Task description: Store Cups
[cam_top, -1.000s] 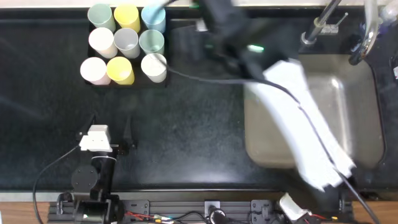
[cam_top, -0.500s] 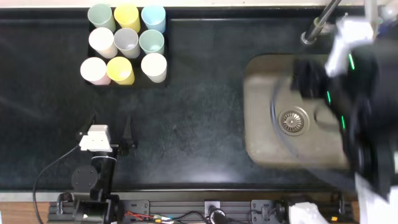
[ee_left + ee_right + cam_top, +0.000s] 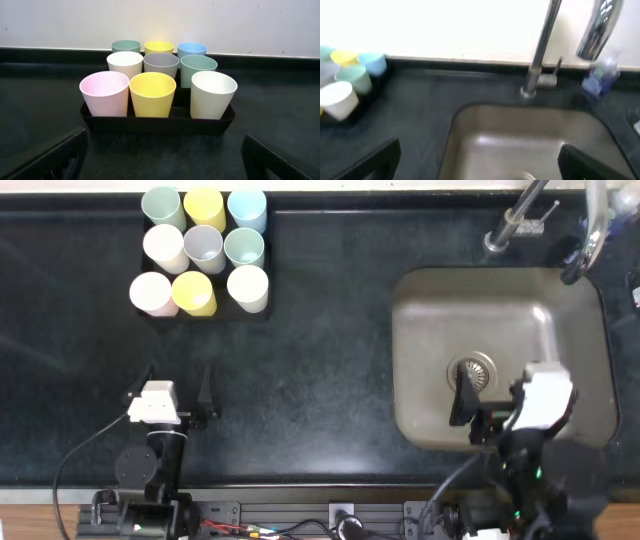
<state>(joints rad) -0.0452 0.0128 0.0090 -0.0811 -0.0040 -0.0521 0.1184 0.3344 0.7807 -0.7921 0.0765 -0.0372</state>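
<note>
Right end effector (image 3: 490, 395) retreated over the sink (image 3: 420, 330), open like left end effector (image 3: 177, 380); nine pastel cups (image 3: 152, 90) upright.

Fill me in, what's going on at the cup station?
Nothing is being handled. Nine pastel plastic cups stand upright, three by three, in the black plastic tray at the far left of the dark countertop. The left gripper sits near its base facing the tray, fingers open and empty. The right gripper is over the stainless steel sink, also open and empty.

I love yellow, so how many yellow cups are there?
2. One yellow cup sits mid back row of the tray; the other mid front row. None looks hidden.
</note>
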